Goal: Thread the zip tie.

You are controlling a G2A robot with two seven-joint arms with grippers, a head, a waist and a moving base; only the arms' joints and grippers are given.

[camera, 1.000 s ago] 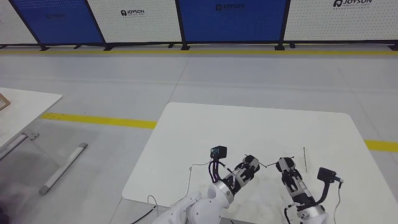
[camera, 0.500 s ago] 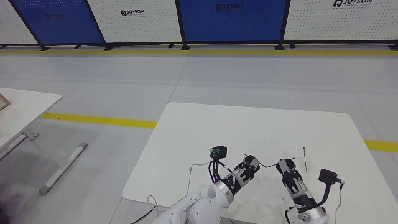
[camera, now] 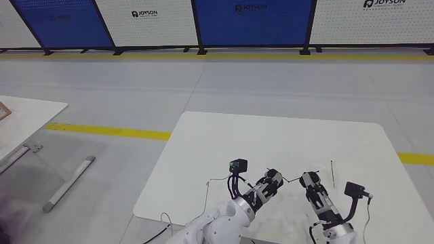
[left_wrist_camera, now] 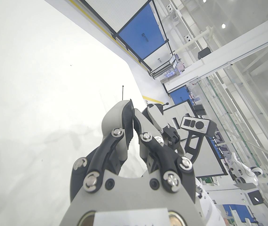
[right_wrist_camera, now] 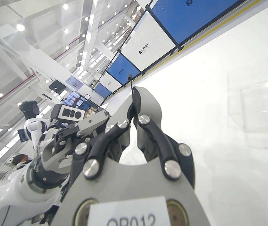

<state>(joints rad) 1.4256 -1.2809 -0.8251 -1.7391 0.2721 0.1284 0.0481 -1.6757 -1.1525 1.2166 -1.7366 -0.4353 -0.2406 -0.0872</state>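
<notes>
The table point(camera: 203, 149) is looking smooth, matt white. The left gripper point(left_wrist_camera: 132, 109) and right gripper point(right_wrist_camera: 134, 97) are sporting satin grey plastic shells, ribbed black rubbery pads point(left_wrist_camera: 127, 118) and shiny metal bolts point(right_wrist_camera: 88, 168). The zip tie point(right_wrist_camera: 131, 83) is looking like thin black plastic, and the clear sheet point(right_wrist_camera: 261, 104) is catching glossy glare.
</notes>
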